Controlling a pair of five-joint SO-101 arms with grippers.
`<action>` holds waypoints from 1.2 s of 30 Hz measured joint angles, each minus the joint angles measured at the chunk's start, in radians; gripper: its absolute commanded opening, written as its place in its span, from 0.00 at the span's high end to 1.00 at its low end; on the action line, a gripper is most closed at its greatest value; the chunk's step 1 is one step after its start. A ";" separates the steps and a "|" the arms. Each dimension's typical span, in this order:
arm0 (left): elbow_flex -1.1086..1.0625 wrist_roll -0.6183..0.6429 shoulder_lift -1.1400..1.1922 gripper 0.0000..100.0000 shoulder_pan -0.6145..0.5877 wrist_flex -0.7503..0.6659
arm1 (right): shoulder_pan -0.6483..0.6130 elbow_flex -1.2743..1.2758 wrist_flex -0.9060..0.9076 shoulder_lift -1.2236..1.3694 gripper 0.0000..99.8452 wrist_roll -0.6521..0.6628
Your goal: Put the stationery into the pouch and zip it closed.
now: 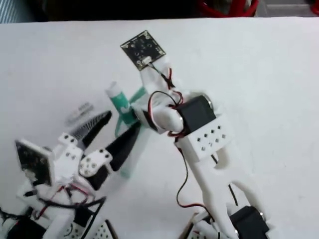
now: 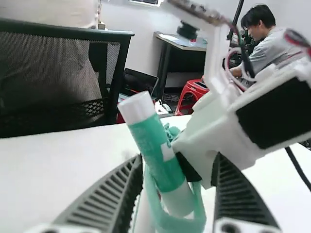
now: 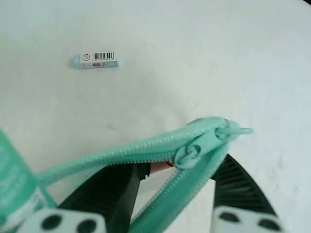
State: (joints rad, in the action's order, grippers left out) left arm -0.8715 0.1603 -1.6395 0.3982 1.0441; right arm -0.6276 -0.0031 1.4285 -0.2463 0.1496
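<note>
Arms lean in from the near edge of the smooth white table (image 1: 259, 74) and meet towards its middle, the right one bent over with its wrist camera board pointing at the far edge. The left gripper (image 1: 122, 122) is spread wide, its ribbed grey fingers (image 2: 114, 196) straddling the mint-green zip pouch (image 3: 146, 148). The right gripper (image 3: 187, 165) is clamped on one lip of the pouch's open mouth, one black finger inside and one outside, and it holds that end off the table. A white glue stick with a green label (image 2: 150, 141) leans out of the mouth. A small pale-blue barcoded block (image 3: 97, 60) lies flat on the table, apart from the pouch. Beyond the table stand a black mesh chair (image 2: 48, 73) and a red stool (image 2: 192, 90). The zip's fine teeth run to a rounded slider (image 3: 187, 154) at the pouch's end.
</note>
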 measured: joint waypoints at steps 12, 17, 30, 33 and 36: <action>0.035 -0.155 0.000 0.76 -0.005 -0.008 | -0.009 -0.071 0.021 0.003 0.81 0.000; -0.049 -0.155 0.000 0.76 -0.081 -0.006 | -0.008 -0.110 0.049 0.008 0.81 0.000; -0.078 -0.155 0.000 0.78 -0.107 -0.097 | -0.008 -0.120 0.052 -0.063 0.81 0.000; -0.086 -0.155 0.000 0.79 -0.114 -0.094 | -0.008 -0.120 0.052 -0.077 0.81 0.000; -0.087 -0.158 0.000 0.79 -0.138 -0.087 | -0.006 -0.120 0.052 -0.077 0.81 0.000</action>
State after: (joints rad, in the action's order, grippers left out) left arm -0.9590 0.0023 -1.6395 0.2601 0.9567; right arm -0.6337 -0.1227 1.4807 -0.3230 0.1496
